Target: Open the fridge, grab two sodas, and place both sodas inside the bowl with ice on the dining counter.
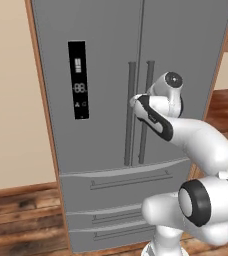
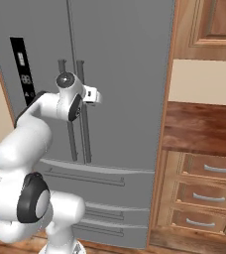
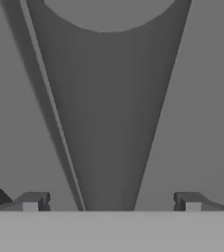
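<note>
The grey fridge (image 1: pixel 106 60) stands straight ahead with both doors shut, its black panel (image 1: pixel 78 80) on the left door. My gripper (image 3: pixel 111 202) is open at the pair of long vertical handles (image 1: pixel 131 120) in the middle. In the hand view one handle bar (image 3: pixel 109 123) runs up between the two fingertips (image 3: pixel 33 201), with a gap on each side. The base views show the hand (image 1: pixel 136 103) (image 2: pixel 91 94) pressed close to the handles at mid height. The sodas, the bowl with ice and the dining counter are out of view.
Fridge drawers (image 1: pixel 116 182) with bar pulls sit below the doors. To the right stands a wooden cabinet with several drawers (image 2: pixel 204 198) under a reddish-brown worktop (image 2: pixel 204 126), and a wall cabinet (image 2: pixel 209 25) hangs above. A beige wall (image 1: pixel 8 100) is to the left.
</note>
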